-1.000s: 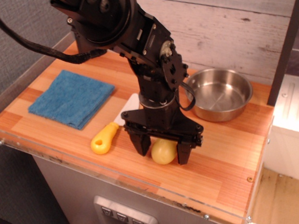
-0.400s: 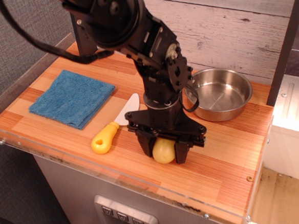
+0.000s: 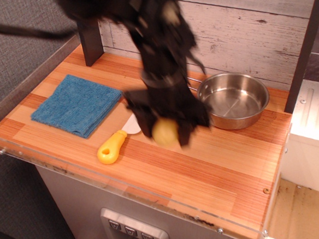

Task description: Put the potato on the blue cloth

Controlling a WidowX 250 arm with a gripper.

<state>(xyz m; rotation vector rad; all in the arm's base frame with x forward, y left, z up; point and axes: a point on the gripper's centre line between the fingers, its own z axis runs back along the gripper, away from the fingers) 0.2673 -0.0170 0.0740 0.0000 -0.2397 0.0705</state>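
The small yellow potato (image 3: 165, 133) is held between the fingers of my black gripper (image 3: 166, 134), lifted clear above the wooden table. The arm and gripper are motion-blurred. The gripper is shut on the potato. The folded blue cloth (image 3: 76, 104) lies flat at the left of the table, apart from the gripper and to its left. Nothing lies on the cloth.
A knife with a yellow handle (image 3: 111, 148) and white blade lies between the cloth and the gripper. A steel pan (image 3: 233, 100) stands at the back right. A dark post (image 3: 90, 43) rises at the back left. The wooden table (image 3: 223, 169) has a clear plastic rim.
The gripper closed on the potato and lifted it off the table, moving up and slightly left. The knife, cloth and pan have not moved.
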